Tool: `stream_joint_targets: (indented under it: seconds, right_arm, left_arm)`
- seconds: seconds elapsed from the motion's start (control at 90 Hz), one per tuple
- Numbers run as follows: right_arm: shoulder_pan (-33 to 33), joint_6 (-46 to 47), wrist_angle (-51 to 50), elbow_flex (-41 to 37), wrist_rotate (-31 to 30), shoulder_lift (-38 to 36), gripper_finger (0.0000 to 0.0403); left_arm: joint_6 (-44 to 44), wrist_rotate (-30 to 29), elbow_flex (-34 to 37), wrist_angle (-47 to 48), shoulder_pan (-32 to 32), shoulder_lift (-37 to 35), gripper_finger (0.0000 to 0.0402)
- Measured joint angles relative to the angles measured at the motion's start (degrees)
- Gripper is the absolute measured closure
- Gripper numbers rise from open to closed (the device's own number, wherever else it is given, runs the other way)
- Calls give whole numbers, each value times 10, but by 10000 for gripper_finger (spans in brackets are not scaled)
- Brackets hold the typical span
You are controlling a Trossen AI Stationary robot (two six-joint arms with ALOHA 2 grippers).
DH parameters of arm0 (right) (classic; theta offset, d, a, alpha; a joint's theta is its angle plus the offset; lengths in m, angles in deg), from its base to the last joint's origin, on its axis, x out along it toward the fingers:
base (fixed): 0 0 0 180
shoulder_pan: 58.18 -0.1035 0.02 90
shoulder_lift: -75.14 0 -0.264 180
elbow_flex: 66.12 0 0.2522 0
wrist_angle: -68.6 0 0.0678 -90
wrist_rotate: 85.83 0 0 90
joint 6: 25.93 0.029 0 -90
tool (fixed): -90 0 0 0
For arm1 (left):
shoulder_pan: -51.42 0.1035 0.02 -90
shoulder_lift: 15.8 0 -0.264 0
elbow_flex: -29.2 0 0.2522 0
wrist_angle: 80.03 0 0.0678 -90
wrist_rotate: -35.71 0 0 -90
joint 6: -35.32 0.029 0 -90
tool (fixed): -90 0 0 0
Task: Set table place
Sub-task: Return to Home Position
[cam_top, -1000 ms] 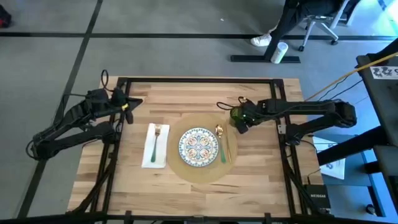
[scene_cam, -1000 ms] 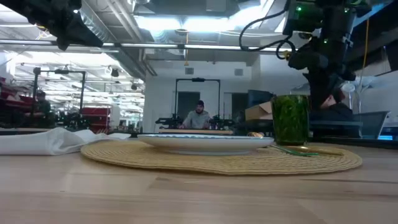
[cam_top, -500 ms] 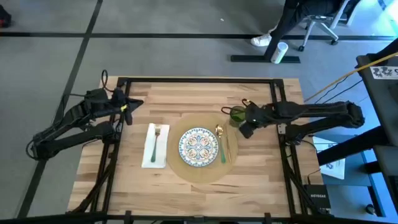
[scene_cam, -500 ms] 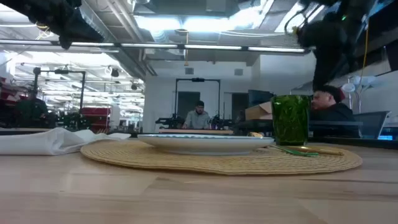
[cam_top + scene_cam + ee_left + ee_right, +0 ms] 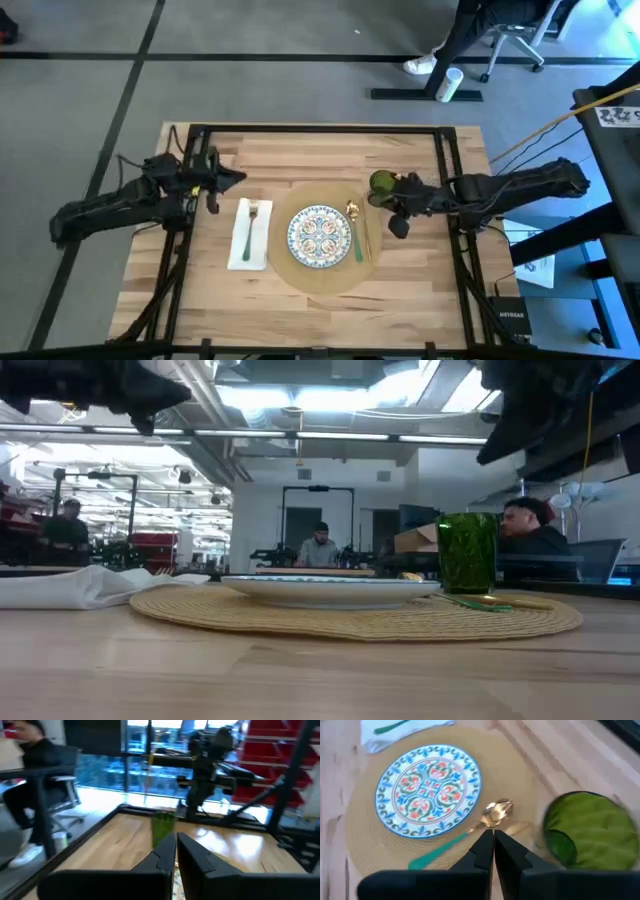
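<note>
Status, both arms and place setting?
Left pincer shut, left of white napkin. Right pincer shut, beside green glass cup. Round tan woven placemat set; nothing blocking.

Pale matt wooden worktop [image 5: 300, 310], rough woven placemat [image 5: 325, 281], glossy glazed plate [image 5: 427, 787], textured green glass cup [image 5: 467, 552], soft white cloth napkin [image 5: 90, 586].

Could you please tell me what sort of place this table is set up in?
Probably a robotics lab or workshop, judging by the exposed ceiling ducts, the red shelving and a person at the far end.
</note>
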Motion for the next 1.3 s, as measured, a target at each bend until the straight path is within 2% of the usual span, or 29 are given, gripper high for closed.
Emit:
stream_joint_targets:
  seconds: [0.233,0.378,0.8,1.033,1.3]
  right_arm:
    - [2,-67,251,-149,9,-78,403]
    - [21,-88,338,-213,9,-127,403]
    - [89,-192,358,-235,61,-249,403]
    - [93,-211,345,-238,59,-285,403]
    - [92,-186,507,-380,55,-350,403]
  left_arm:
    - [41,-87,18,1,-70,-29,402]
    - [50,-108,31,0,-93,-60,402]
    - [60,-118,98,2,-94,-191,402]
    - [58,-123,116,5,-94,-189,402]
    - [52,-124,116,16,-94,-189,402]
